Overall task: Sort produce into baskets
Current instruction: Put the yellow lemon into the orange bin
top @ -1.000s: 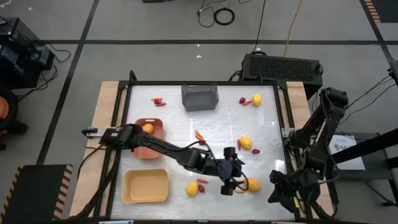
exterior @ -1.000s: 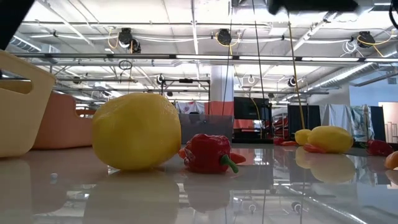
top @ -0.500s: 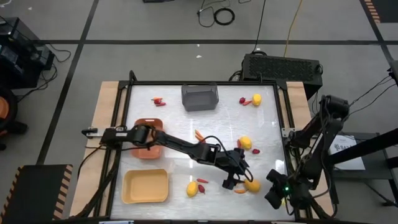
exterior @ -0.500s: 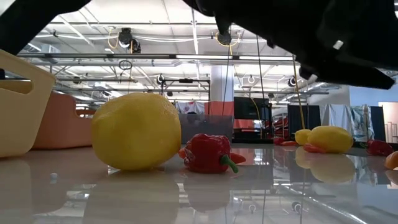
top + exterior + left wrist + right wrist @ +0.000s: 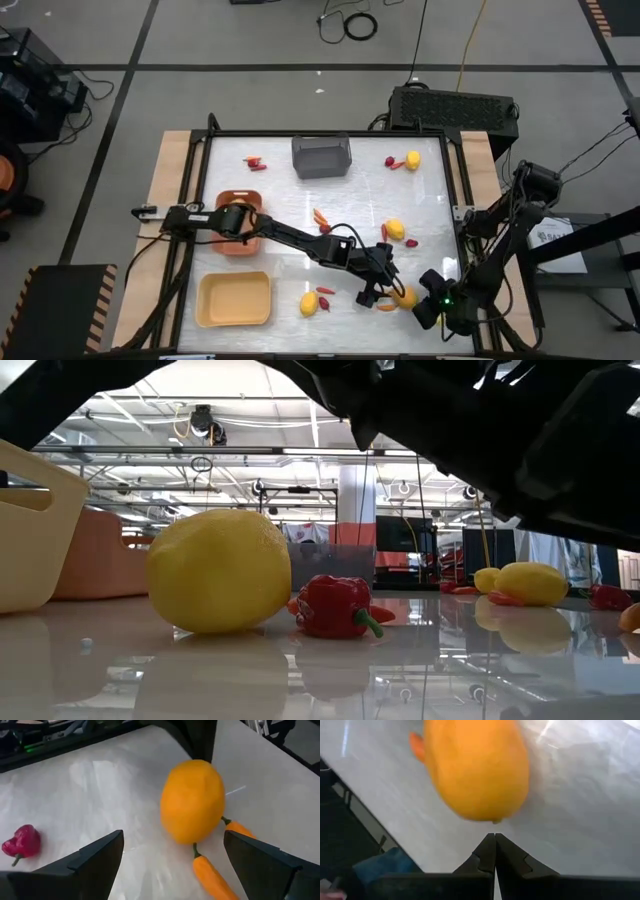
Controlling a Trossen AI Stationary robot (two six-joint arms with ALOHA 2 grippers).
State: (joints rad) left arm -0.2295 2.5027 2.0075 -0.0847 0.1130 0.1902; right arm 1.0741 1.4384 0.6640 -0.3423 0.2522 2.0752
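An orange oval fruit (image 5: 405, 296) lies on the white table near its front right, with two thin orange carrot-like sticks (image 5: 210, 875) beside it. My left gripper (image 5: 384, 292) is open just left of the fruit (image 5: 192, 802), its fingers apart on either side and short of it. My right gripper (image 5: 428, 305) is shut just right of the fruit (image 5: 475, 770), its tips a small gap from it. The orange-brown tray (image 5: 240, 222) holds one orange fruit. The pale yellow tray (image 5: 235, 298) and the grey bin (image 5: 322, 157) stand apart.
A yellow fruit (image 5: 310, 303) and a red pepper (image 5: 326, 299) lie near the front; they fill the low view (image 5: 220, 570). More yellow and red pieces lie at centre right (image 5: 395, 230), far right (image 5: 412, 160) and far left (image 5: 255, 160). A carrot stick (image 5: 320, 215) lies mid-table.
My right gripper has come down toward the table top, up close to the orange fruit. My left arm has come down, bringing its gripper a little nearer the fruit from the left. The fruit has stayed in place.
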